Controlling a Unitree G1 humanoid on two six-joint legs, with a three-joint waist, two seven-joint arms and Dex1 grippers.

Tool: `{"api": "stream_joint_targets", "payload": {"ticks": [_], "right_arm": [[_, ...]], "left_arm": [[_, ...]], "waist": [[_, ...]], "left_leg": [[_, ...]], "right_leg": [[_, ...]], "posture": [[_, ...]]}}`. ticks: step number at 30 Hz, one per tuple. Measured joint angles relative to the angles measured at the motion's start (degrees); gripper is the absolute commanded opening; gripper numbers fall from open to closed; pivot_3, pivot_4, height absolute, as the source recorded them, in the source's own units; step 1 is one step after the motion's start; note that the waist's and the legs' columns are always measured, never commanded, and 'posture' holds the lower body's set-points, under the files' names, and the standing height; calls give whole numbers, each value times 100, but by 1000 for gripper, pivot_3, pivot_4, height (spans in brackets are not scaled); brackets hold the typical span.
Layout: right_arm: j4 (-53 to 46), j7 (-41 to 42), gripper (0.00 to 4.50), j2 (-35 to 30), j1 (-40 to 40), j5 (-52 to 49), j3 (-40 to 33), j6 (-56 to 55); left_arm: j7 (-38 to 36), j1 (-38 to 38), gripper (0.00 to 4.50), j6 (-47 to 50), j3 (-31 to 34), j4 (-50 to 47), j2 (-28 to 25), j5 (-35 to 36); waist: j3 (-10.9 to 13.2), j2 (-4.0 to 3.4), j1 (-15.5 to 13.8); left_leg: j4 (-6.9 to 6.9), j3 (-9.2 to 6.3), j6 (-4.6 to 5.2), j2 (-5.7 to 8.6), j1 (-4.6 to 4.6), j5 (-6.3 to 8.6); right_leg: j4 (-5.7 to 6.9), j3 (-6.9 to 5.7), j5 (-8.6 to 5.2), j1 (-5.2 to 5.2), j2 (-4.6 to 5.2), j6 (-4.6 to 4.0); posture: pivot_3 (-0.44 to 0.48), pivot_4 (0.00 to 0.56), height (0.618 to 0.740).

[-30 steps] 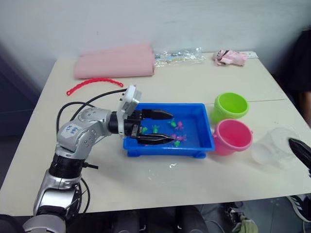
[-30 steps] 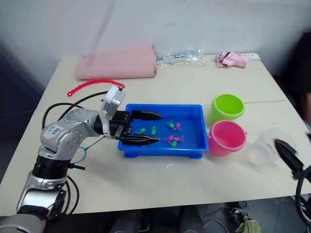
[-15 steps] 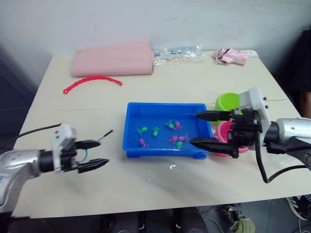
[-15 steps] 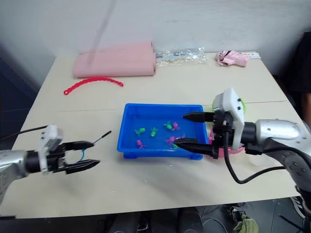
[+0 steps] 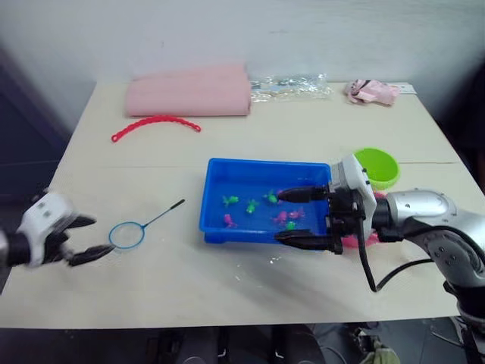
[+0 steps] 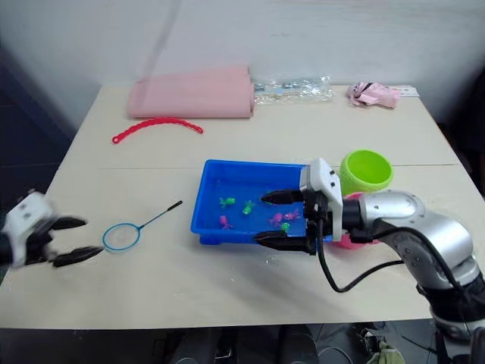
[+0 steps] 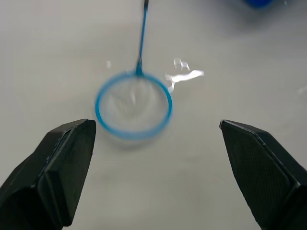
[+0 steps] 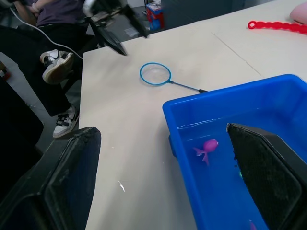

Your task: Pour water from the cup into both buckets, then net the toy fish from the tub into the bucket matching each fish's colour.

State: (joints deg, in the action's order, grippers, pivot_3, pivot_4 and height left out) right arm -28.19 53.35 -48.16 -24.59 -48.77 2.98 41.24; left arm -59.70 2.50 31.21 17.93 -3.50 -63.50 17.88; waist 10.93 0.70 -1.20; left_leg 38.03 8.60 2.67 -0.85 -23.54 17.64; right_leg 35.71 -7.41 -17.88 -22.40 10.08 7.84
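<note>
Item: small blue-hooped net with clear mesh and thin dark handle, lying flat on the cream table, well left of the shallow bright blue plastic tub. The tub holds tiny green and pink toy fish in water. Lime green bucket stands right of the tub.

Left gripper: jaws spread wide, empty, just beside the hoop. Right gripper: jaws apart, empty, over the tub's right end.

Step, judged: netting stage, net not yet grasped. Next move likely requires closing on hoop or handle.

Writing: none legible.
</note>
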Motion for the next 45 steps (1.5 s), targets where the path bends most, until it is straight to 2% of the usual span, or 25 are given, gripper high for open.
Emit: {"api": "stream_joint_targets", "payload": {"ticks": [1,6,10,16,21,24,32,40,45], "right_arm": [[-77,-57,4441,11,78,34,-37,1],[-452,-432,4441,81,504,36,-311,39],[-890,-763,4441,134,858,-24,-496,131],[-1201,-1079,4441,160,1183,-27,-626,138],[-1359,-1304,4441,182,1284,-37,-734,138],[-1447,-1392,4500,192,1395,-24,-765,137],[-1448,-1430,4500,183,1397,-18,-778,137],[-1428,-1355,4500,54,1210,-116,-808,202],[-1266,-1147,4500,-274,954,-454,-990,430]], "left_arm": [[-24,294,4500,101,-320,53,-29,-63],[-243,2023,4500,497,-1923,988,3,-737],[-389,3247,4500,-13,-2951,2184,479,-1561],[-673,3798,4500,-250,-3625,2929,912,-2114],[-577,3978,4500,-692,-3819,3448,1112,-2532],[-466,4058,3659,-876,-3797,3664,1269,-2635],[-175,4192,113,-1214,-3629,4057,1677,-2815],[-185,4205,25,-1300,-3473,4169,1768,-2864],[-535,4205,25,-1516,-3344,4266,1378,-2736]], "waist": [[0,0,10],[-3,9,104],[-4,15,126],[-2,30,136],[-5,35,126],[-8,39,114],[-18,25,41],[-20,22,-1],[-14,33,81]], "left_leg": [[0,12,37,2,-6,-21],[2,49,39,-8,-9,-22],[11,64,38,-7,-5,-24],[17,70,38,-37,-4,-24],[29,67,38,-41,-3,-24],[38,63,40,-43,6,-25],[87,58,52,-43,12,-17],[97,58,58,-43,15,-12],[99,59,56,-59,-15,-11]], "right_leg": [[4,-9,1,-6,-1,2],[7,-32,1,-24,-33,2],[3,-24,1,-22,-45,2],[8,-18,1,-24,-48,2],[14,-18,1,-23,-47,1],[21,-17,1,-12,-47,1],[29,-13,2,-3,-31,-1],[34,-11,8,-4,-23,-10],[36,-22,14,-22,-39,-18]], "posture": [[0,150,738],[0,150,738],[0,150,738],[0,150,738],[0,150,738],[0,150,738],[0,150,738],[0,150,738],[0,150,738]]}}
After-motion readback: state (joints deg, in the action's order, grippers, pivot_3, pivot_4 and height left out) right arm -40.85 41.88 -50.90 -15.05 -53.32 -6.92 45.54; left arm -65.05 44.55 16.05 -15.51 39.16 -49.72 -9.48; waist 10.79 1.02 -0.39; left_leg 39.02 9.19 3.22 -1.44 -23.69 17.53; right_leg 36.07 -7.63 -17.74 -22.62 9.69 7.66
